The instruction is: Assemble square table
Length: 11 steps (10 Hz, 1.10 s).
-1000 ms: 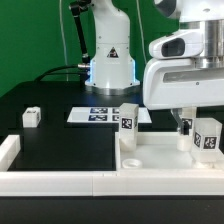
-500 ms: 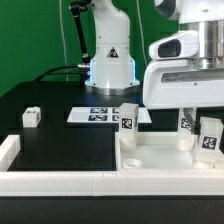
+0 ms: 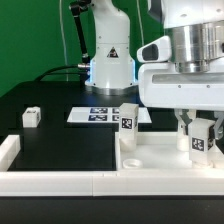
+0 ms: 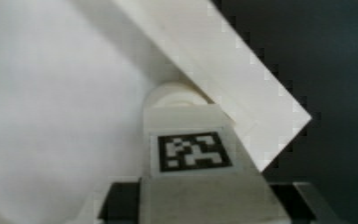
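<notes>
The white square panel (image 3: 160,156) lies at the exterior view's right, against the front rail. One tagged white leg (image 3: 129,117) stands upright at its far left corner. My gripper (image 3: 201,131) is over the panel's right side, shut on a second tagged leg (image 3: 203,143) that it holds upright just above or on the panel. In the wrist view this leg (image 4: 197,150) sits between the two dark fingers (image 4: 126,200), its far end near a round socket (image 4: 176,98) by the panel's raised rim (image 4: 229,75). A third leg (image 3: 31,116) lies on the black table at the left.
The marker board (image 3: 98,115) lies flat behind the panel, before the robot base (image 3: 110,60). Low white border rails run along the front (image 3: 60,182) and the left (image 3: 8,150). The arm's big white link hangs over the panel's right half.
The arm's wrist has turned over the panel. The held leg has shifted slightly to the exterior view's left and stands straighter.
</notes>
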Available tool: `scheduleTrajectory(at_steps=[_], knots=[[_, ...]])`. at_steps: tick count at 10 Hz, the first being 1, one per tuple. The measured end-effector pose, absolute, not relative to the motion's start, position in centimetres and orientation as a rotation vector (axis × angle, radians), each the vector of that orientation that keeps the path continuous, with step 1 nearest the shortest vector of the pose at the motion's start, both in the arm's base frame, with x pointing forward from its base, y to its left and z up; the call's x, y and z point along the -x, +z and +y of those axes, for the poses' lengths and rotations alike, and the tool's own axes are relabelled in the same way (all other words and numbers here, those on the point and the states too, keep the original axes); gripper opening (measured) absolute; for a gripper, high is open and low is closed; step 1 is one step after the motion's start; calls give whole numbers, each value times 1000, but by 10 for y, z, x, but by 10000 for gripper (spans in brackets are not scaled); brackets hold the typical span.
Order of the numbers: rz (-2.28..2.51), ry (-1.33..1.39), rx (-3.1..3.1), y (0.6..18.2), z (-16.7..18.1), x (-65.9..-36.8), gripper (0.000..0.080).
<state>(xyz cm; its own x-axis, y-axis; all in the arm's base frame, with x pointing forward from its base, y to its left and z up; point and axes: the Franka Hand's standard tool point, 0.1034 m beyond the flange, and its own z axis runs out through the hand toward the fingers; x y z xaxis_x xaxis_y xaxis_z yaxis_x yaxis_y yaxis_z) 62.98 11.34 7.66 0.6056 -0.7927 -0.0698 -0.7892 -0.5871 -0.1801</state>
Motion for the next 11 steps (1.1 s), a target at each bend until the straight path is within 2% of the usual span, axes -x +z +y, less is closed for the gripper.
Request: scheduleTrajectory(at_steps=[3, 4, 5, 6, 7, 8, 11], knots=[[1580, 7, 2441, 75, 116, -627, 297], [1586, 8, 2436, 75, 115, -627, 353], [1515, -2, 2482, 74, 115, -627, 489], [1292, -21, 2619, 74, 114, -626, 489], [995, -32, 2760, 76, 112, -630, 613], [938, -54, 2779, 76, 111, -631, 638], [594, -92, 2890, 76, 112, -630, 649]])
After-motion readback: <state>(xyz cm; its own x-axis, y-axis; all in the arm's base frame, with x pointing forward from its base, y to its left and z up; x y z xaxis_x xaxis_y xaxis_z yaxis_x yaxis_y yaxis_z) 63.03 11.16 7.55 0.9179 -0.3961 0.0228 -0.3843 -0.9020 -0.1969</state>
